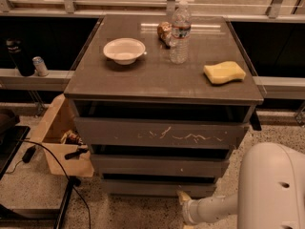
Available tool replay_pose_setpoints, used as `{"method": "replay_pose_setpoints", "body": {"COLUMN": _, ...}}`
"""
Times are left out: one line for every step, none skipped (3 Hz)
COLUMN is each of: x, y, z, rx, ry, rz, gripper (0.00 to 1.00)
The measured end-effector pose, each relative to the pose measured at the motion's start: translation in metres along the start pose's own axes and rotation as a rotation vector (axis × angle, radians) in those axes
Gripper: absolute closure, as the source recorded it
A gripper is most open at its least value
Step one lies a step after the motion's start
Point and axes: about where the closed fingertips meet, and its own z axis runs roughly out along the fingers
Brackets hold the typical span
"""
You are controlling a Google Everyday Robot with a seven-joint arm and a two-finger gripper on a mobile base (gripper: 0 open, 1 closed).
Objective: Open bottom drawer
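Note:
The bottom drawer point(159, 188) is the lowest, slimmest grey front of the cabinet, plain and flush, just above the floor. Above it are the middle front with a small white speck point(157, 166) and the taller front with white scratches point(159, 133). My gripper point(183, 197) is low at the bottom right, at the end of the white forearm point(212, 207). It sits just in front of the bottom drawer's lower right part. Its tip is partly hidden against the floor.
On the cabinet top point(157, 80) stand a white bowl point(124, 50), a water bottle point(180, 31), a small brown object point(164, 31) and a yellow sponge point(224, 72). A cardboard box point(59, 137) and black cables point(52, 161) lie left. My white arm housing point(274, 187) fills the bottom right.

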Motion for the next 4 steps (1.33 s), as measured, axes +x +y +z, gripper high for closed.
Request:
{"method": "replay_pose_setpoints", "body": {"x": 0.0, "y": -0.014, "z": 0.006, "rx": 0.0, "ry": 0.05, "rz": -0.049, "gripper": 0.0}}
{"method": "replay_pose_setpoints", "body": {"x": -0.001, "y": -0.015, "z": 0.008, "rx": 0.003, "ry": 0.029, "rz": -0.056, "gripper": 0.0}}
{"method": "replay_pose_setpoints", "body": {"x": -0.005, "y": -0.02, "z": 0.012, "rx": 0.01, "ry": -0.007, "rz": -0.076, "gripper": 0.0}}
{"method": "replay_pose_setpoints", "body": {"x": -0.009, "y": -0.031, "z": 0.011, "rx": 0.026, "ry": -0.045, "rz": -0.099, "gripper": 0.0}}
